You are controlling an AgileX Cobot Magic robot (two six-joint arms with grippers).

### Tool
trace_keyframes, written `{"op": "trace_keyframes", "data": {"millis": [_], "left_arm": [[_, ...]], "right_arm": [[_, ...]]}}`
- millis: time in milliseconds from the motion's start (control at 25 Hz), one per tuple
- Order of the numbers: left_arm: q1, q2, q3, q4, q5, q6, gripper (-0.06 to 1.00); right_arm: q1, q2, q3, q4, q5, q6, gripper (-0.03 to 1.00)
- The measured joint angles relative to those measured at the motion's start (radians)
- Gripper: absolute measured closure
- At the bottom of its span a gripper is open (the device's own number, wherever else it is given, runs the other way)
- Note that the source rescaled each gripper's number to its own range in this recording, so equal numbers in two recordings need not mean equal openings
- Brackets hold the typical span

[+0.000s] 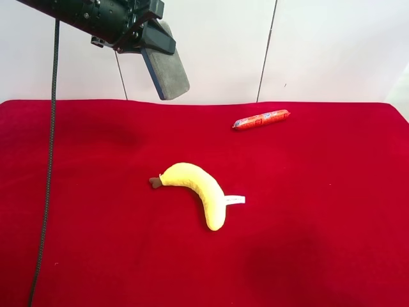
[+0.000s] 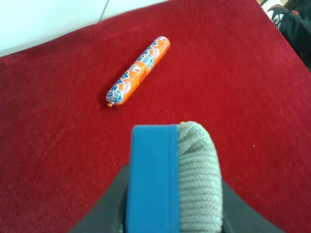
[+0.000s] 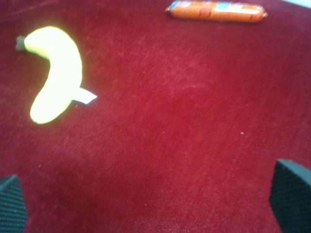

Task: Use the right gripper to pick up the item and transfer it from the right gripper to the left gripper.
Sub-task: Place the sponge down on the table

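Spread wide, the right fingers [image 3: 290, 194] show only as two dark tips at opposite edges of the right wrist view, with bare red cloth and nothing else between them. Left fingers [image 2: 194, 179] appear in the left wrist view as a blue edge beside a grey ribbed pad; whether they are pressed together or parted cannot be told, and nothing is seen pinched in them. On the arm at the exterior high view's left, one flat finger with a grey pad [image 1: 167, 73] hangs above the desk [image 1: 319, 224], clear of the cloth.

A plush banana [image 1: 195, 192] [image 3: 56, 73] lies flat on the desk, ahead of the right fingers and off to one side, well apart from both tips. It is yellow and curved, with a brown stem end and a small white tag [image 1: 235, 200] [image 3: 86, 96] sticking out of its outer curve.

A wrapped sausage [image 1: 261, 119] [image 3: 216, 10] [image 2: 138, 71], orange with blue print, lies flat farther ahead of the right fingers, beyond the banana and apart from it. From the left fingers it lies ahead of the tip, not touching it.

Which of the two is the item to be passed cannot be told.
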Motion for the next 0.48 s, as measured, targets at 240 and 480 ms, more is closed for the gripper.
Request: {"op": "trace_keyframes", "data": {"millis": [240, 480], "left_arm": [[0.0, 0.0, 0.0, 0.0, 0.0, 0.0, 0.92], [0.0, 0.0, 0.0, 0.0, -0.004, 0.0, 0.92]], "right_arm": [[-0.169, -0.077, 0.004, -0.002, 0.008, -0.001, -0.03], [-0.378, -0.077, 0.015, 0.03, 0.013, -0.041, -0.03]]}}
